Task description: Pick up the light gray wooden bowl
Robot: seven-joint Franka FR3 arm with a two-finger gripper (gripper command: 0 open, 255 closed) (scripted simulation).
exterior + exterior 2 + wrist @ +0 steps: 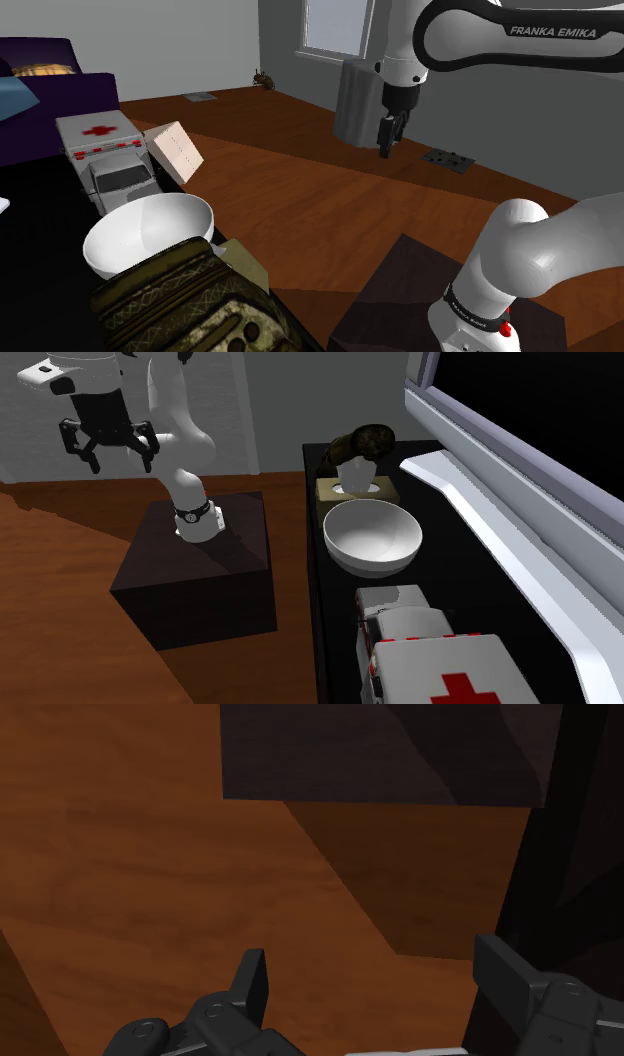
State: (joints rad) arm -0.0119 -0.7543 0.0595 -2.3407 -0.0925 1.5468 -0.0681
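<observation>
In the shoulder view, the camouflage bag [180, 300] hides the white bowl's [150, 235] base.

The bowl [372, 537] is plain white. The toy ambulance [105, 150] is pale grey with a red cross on its roof. The bag [190, 305] wears olive-and-tan camouflage. The floor [330, 200] is reddish-brown with wood grain, the stand [195, 572] dark brown, the gripper [108, 450] black.
</observation>
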